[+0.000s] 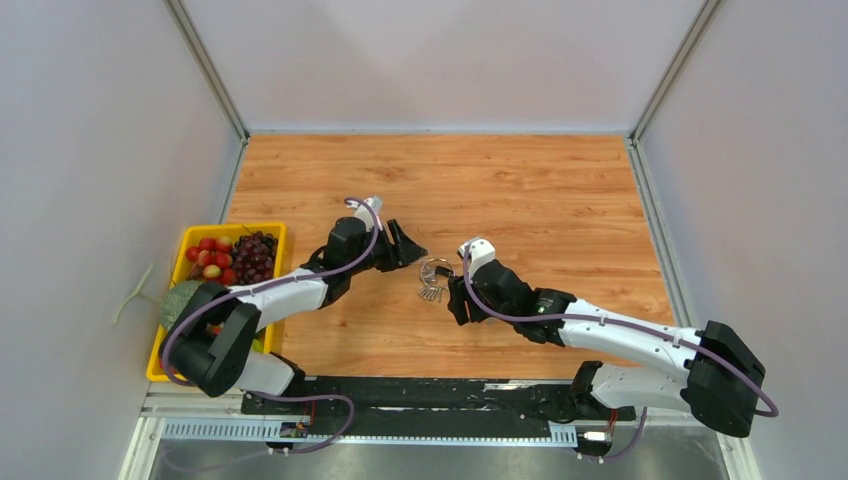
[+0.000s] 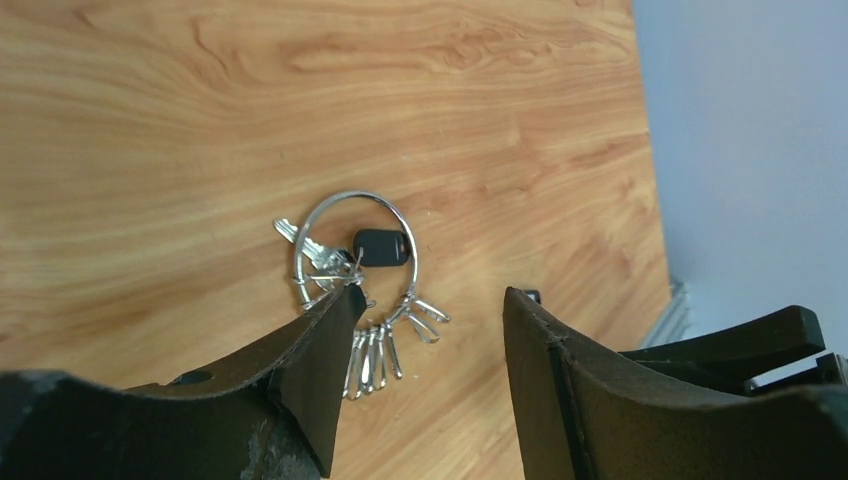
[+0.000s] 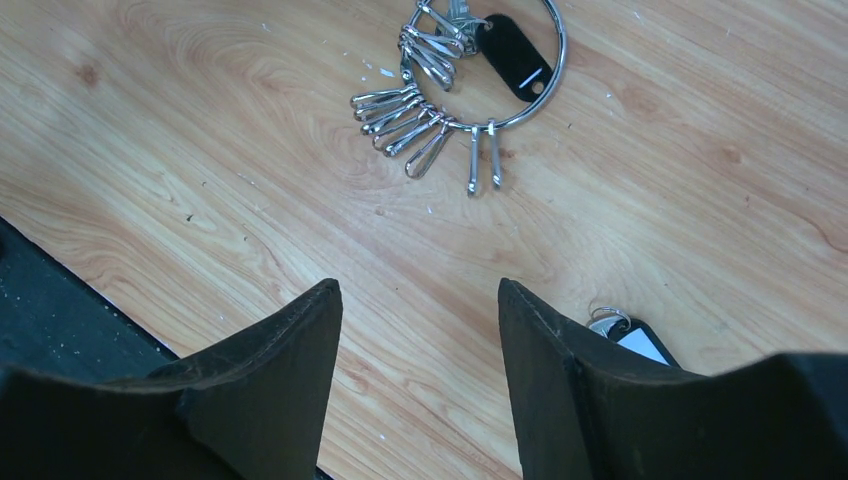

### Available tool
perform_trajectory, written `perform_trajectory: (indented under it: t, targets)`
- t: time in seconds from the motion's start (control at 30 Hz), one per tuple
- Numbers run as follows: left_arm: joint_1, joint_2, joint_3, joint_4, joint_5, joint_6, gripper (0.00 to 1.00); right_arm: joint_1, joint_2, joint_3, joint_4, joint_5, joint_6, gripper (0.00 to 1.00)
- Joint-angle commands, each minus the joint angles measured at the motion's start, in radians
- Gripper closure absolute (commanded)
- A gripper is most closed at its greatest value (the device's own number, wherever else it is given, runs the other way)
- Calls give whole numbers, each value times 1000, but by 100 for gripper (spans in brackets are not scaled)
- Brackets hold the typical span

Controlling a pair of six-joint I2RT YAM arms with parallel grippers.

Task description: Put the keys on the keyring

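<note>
Keyring, just between left hand and right hand, both spread (nothing held)

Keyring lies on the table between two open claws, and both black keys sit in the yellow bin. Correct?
Not quite. The keys are not in the bin. In the right wrist view, one key lies inside the keyring loop and the second key lies on the table beside the right claw. The rest holds.
</note>
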Motion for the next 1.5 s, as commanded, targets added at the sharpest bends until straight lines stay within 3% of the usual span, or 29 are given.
perform_trajectory:
  t: [0.0,0.33,0.7,0.87,1.47]
  targets:
    - [-3,-83,58,-293,-122,199,36,-6,-9,17,27,28,9,38]
    - [-4,-305,-42,-176,0,193,34,-7,67,47,53,44,30,40]
    - [-3,-505,-134,-228,7,254,34,-76,213,105,86,78,-22,53]
    - [-4,-527,-162,-204,8,279,33,-105,257,116,93,59,-54,61]
    - [-4,-521,-210,-160,19,309,32,-117,413,164,111,52,-110,67]
